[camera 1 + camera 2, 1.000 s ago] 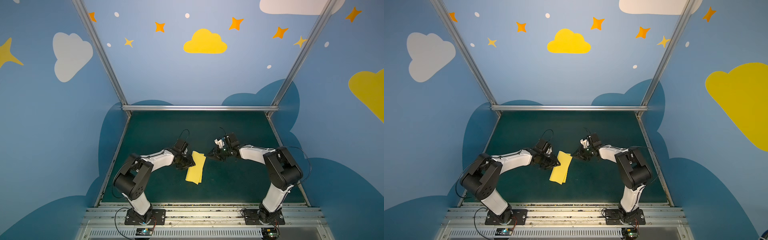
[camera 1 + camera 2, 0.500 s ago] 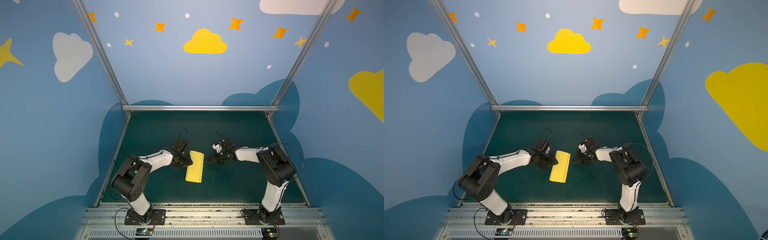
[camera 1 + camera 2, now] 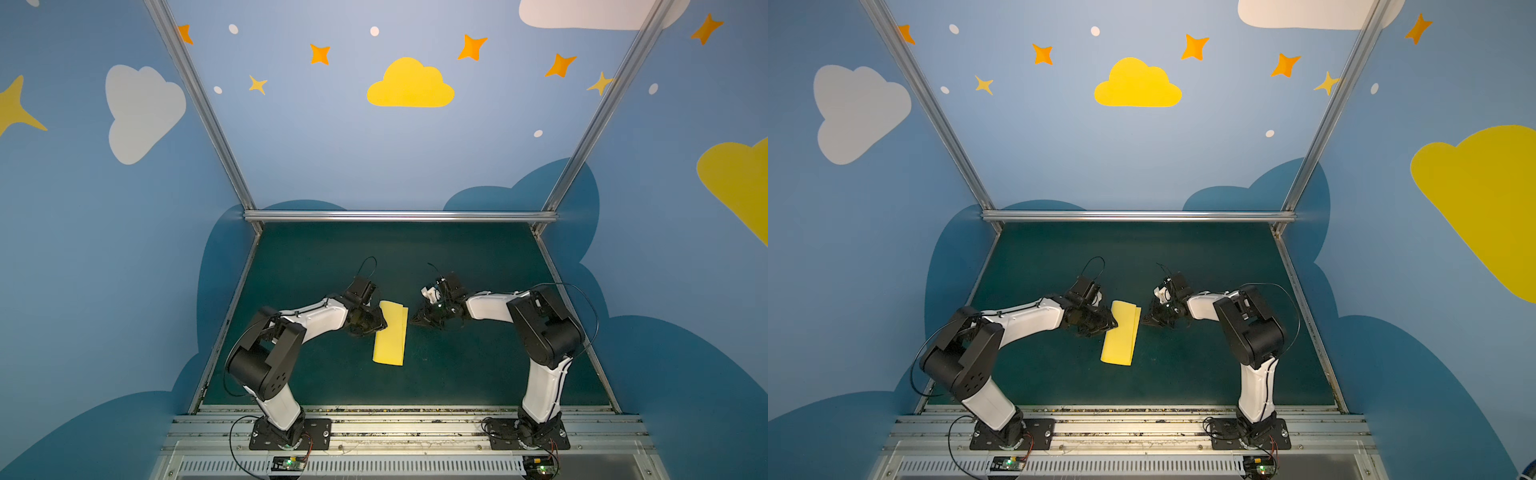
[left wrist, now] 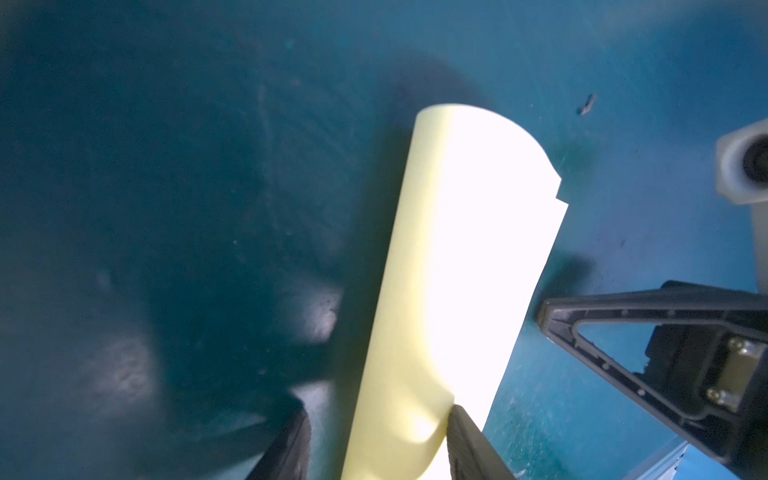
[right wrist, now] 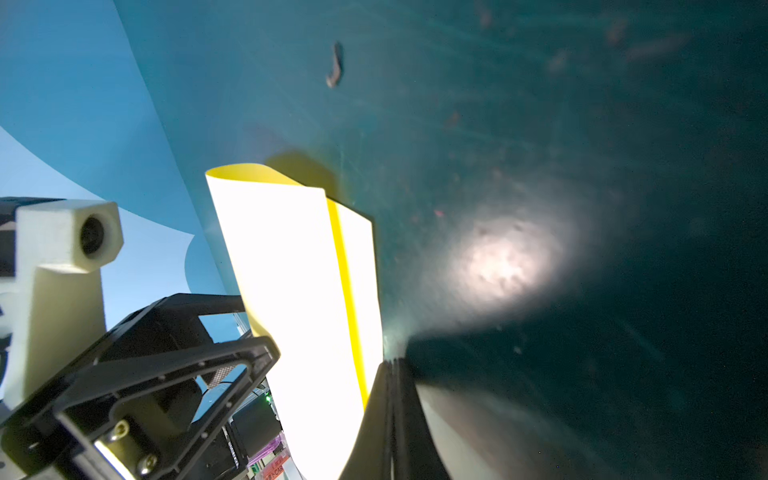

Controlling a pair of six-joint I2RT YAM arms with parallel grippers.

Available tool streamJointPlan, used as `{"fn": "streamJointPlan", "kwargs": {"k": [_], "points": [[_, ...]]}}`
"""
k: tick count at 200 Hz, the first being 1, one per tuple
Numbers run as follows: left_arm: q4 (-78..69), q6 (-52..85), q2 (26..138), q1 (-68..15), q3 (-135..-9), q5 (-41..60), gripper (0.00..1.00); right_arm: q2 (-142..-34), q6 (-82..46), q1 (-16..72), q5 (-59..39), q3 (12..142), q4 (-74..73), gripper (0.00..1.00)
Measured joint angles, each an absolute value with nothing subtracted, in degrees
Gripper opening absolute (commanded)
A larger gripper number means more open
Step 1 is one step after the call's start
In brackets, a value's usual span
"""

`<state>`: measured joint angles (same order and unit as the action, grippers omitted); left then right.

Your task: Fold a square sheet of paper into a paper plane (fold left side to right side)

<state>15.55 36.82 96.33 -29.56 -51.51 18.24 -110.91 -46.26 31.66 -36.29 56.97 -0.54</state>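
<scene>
left of centre in a top view, the left gripper [image 3: 379,326] stands half open, clamping nothing, one finger [image 4: 469,440] touching the rounded fold. the square sheet of paper [image 3: 390,345] lies doubled mid-frame on the green mat [image 3: 457,365] (top layer puffy, edges slightly offset). right of it, the right gripper [image 3: 412,321] is closed and empty, just beside the free edges. best to pin those edges, then sweep flat along the fold.
</scene>
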Motion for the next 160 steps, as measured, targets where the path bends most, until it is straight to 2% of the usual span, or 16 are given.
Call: {"fn": "streamJointPlan", "kwargs": {"k": [160], "points": [[15.35,35.29,97.21,-30.96,-52.29,18.96,0.54,-111.79,-46.76,31.7,-37.32,57.06,-2.35,0.0]]}}
